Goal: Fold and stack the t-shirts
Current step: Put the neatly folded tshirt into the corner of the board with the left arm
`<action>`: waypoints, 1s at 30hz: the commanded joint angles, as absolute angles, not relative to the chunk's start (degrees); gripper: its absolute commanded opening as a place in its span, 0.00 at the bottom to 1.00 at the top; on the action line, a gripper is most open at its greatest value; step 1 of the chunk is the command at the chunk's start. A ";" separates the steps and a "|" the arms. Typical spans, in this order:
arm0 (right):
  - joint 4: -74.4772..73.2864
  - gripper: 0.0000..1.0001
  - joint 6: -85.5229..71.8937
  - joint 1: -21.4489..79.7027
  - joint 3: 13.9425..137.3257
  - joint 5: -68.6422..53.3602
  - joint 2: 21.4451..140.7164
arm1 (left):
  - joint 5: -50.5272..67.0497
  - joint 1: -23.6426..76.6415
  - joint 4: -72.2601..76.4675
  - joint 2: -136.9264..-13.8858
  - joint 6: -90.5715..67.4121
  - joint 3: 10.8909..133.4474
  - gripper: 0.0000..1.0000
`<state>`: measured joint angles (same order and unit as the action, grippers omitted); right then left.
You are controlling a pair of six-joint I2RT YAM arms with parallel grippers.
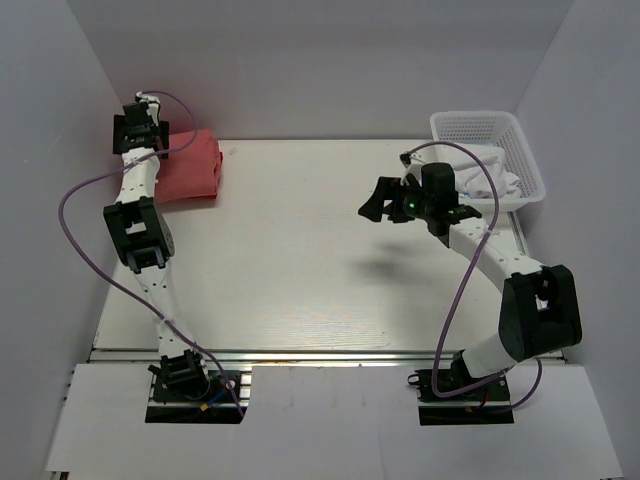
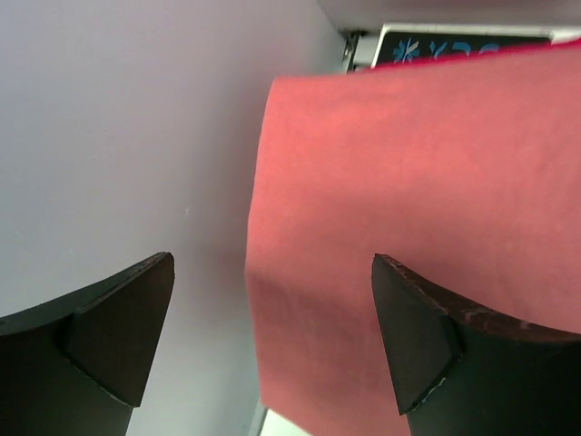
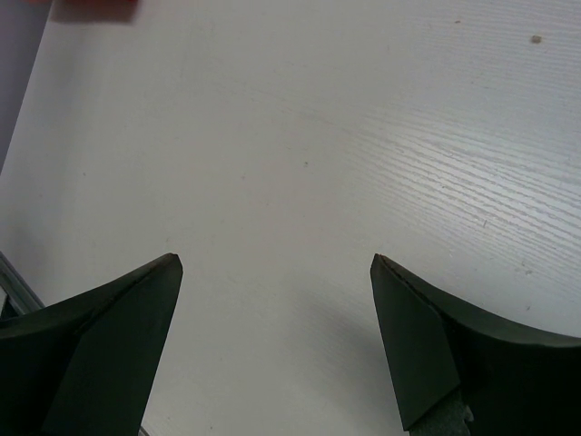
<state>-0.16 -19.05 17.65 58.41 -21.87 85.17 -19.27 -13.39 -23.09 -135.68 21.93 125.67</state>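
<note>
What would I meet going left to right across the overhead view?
Folded pinkish-red t-shirt → right gripper, jaws open → white mesh basket.

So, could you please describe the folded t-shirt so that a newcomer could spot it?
On the white table, look to the far left corner, under the left gripper. The folded t-shirt lies there, the only pinkish-red thing; the other cloth is white, in the mesh basket.

Probably lab: white-walled robot table (image 1: pixel 300 260)
</note>
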 commanded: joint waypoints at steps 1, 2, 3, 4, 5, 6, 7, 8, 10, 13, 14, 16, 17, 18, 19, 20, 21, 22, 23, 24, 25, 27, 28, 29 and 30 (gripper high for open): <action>0.26 0.90 -18.90 17.67 61.00 -24.26 84.91 | -19.25 -12.83 -20.31 -132.46 19.52 127.35 1.00; 0.61 0.90 -18.90 17.75 60.74 -24.17 84.90 | -18.64 -12.22 -20.30 -131.41 18.64 126.57 1.00; 1.49 0.90 -18.81 17.84 60.65 -24.08 84.99 | -17.76 -11.69 -21.35 -130.87 16.89 127.17 1.00; 1.67 0.90 -18.90 17.67 60.47 -24.26 84.90 | -12.62 -11.69 -23.79 -130.17 15.83 127.70 1.00; 2.10 0.90 -18.98 17.84 60.21 -24.26 84.82 | -9.35 -11.69 -24.78 -129.21 14.52 127.71 1.00; 2.63 0.90 -19.25 17.93 60.12 -24.26 84.55 | -6.53 -11.69 -25.48 -126.76 11.11 127.71 1.00; 3.42 0.90 -19.51 17.84 59.42 -24.17 84.29 | -0.76 -11.69 -26.18 -125.43 9.94 126.31 1.00; 3.78 0.90 -19.60 17.84 58.63 -23.73 83.68 | 1.38 -11.17 -26.19 -123.94 8.89 125.25 1.00; 5.18 0.90 -20.30 17.67 57.05 -22.85 82.27 | 4.90 -9.94 -26.19 -119.47 7.30 122.28 1.00; 5.45 0.90 -20.30 17.49 54.41 -20.31 79.98 | 4.92 -5.64 -26.19 -114.19 7.29 116.31 1.00; 5.62 0.90 -19.78 17.49 53.97 -19.95 79.55 | 3.79 -4.15 -24.71 -110.43 6.60 114.54 1.00; 6.41 0.90 -19.60 17.49 51.25 -19.60 77.79 | 1.85 0.34 -22.86 -106.63 4.23 109.02 1.00; 6.50 0.90 -19.77 17.40 50.63 -19.51 77.09 | 0.80 1.83 -21.98 -104.87 3.26 107.33 1.00; 6.33 0.90 -19.95 17.40 48.88 -18.82 76.47 | -0.34 3.41 -20.58 -103.29 2.03 105.84 1.00; 6.33 0.90 -20.13 17.40 48.17 -18.55 76.20 | -2.53 6.47 -20.04 -100.31 0.80 102.69 1.00; 6.33 0.90 -20.13 17.49 46.77 -18.20 75.51 | -4.29 8.24 -20.04 -98.89 -1.91 100.83 1.00; 6.50 0.90 -20.21 17.49 44.76 -17.41 74.28 | -7.44 9.91 -19.34 -97.57 -3.33 98.81 1.00; 8.42 0.90 -20.48 17.40 42.39 -16.88 72.79 | -8.43 13.41 -18.38 -94.69 -4.30 93.92 1.00; 9.22 0.90 -20.39 17.40 41.15 -16.88 72.16 | -9.74 15.27 -18.37 -93.27 -6.48 91.08 1.00; 9.84 0.90 -20.39 17.49 38.87 -15.92 69.46 | -11.50 17.21 -16.37 -91.77 -7.11 84.88 1.00; 10.10 0.90 -20.56 17.32 37.02 -14.60 68.74 | -12.21 20.88 -15.83 -90.28 -8.08 81.60 1.00; 9.58 0.90 -19.96 17.49 35.69 -12.41 67.42 | -13.62 23.89 -15.29 -85.88 -12.90 71.78 1.00; 8.36 0.90 -19.60 17.32 34.29 -11.70 65.93 | -14.32 26.52 -14.77 -84.13 -14.92 68.24 1.00; 7.39 0.90 -19.43 17.40 33.93 -11.17 65.48 | -14.33 27.85 -13.55 -82.37 -17.38 64.20 1.00; 7.21 0.90 -19.42 17.49 32.62 -10.21 64.70 | -12.93 28.99 -11.62 -78.70 -17.40 56.42 1.00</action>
<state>6.07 -20.45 17.63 34.24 -14.09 67.55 -10.37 26.68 -12.82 -84.62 -10.50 67.42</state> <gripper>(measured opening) 0.902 0.993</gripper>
